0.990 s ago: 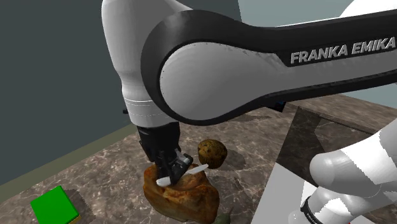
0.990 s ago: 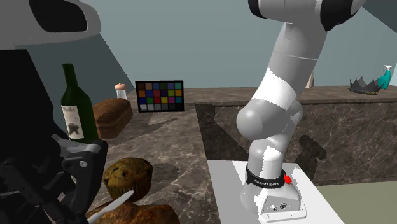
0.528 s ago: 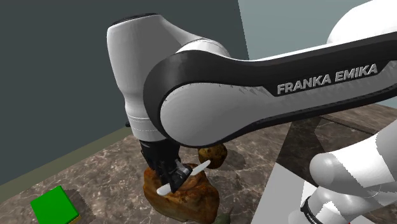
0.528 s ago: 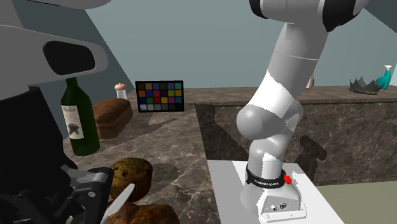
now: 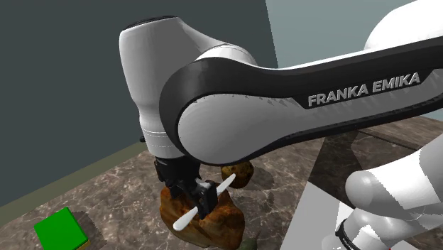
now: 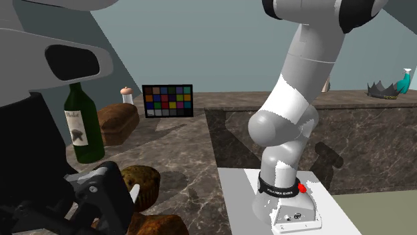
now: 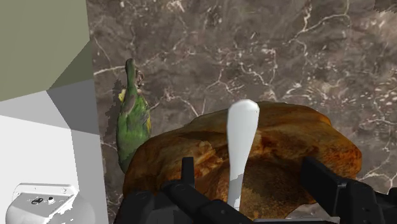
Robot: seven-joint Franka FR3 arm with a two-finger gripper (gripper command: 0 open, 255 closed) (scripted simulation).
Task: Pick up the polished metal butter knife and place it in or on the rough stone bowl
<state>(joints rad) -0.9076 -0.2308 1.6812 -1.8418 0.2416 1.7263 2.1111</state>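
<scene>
**Near field, wrist view.** I see my gripper [image 7: 253, 172] wide open, its black fingers [image 7: 331, 186] spread well apart. The white butter knife [image 7: 240, 137] stands between them. There is a clear gap to one finger; whether the other touches it I cannot tell. The knife is over the hollow of the brown, rough stone bowl [image 7: 299, 149]. Whether it rests on the stone I cannot tell.

**Surface.** The bowl sits on a brown-grey marble countertop [image 7: 286, 51] with white veins. A green elongated object [image 7: 133, 124] lies on the marble just beside the bowl, near the edge of the white stand [image 7: 38, 146]. An olive floor [image 7: 38, 38] shows beyond that edge.

**Middle field, shoulder view.** The knife slants steeply, its lower end at the bowl's near side and its upper end pointing towards a muffin [image 5: 241, 172] just behind the bowl. A green block [image 5: 60, 229] lies well apart at this view's lower left, with bare marble between it and the bowl. The stand's edge closes this view's right side.

**Far field, second exterior view.** A wine bottle [image 6: 81, 123], a bread loaf [image 6: 119, 123], a shaker [image 6: 125, 94] and a colour chart [image 6: 167, 101] stand beyond the muffin. A raised marble ledge [image 6: 361, 133] behind the stand carries a dark crown [image 6: 381, 89] and a teal spray bottle [image 6: 404, 80]. A pale blue-grey wall [image 6: 200, 40] backs the scene.
</scene>
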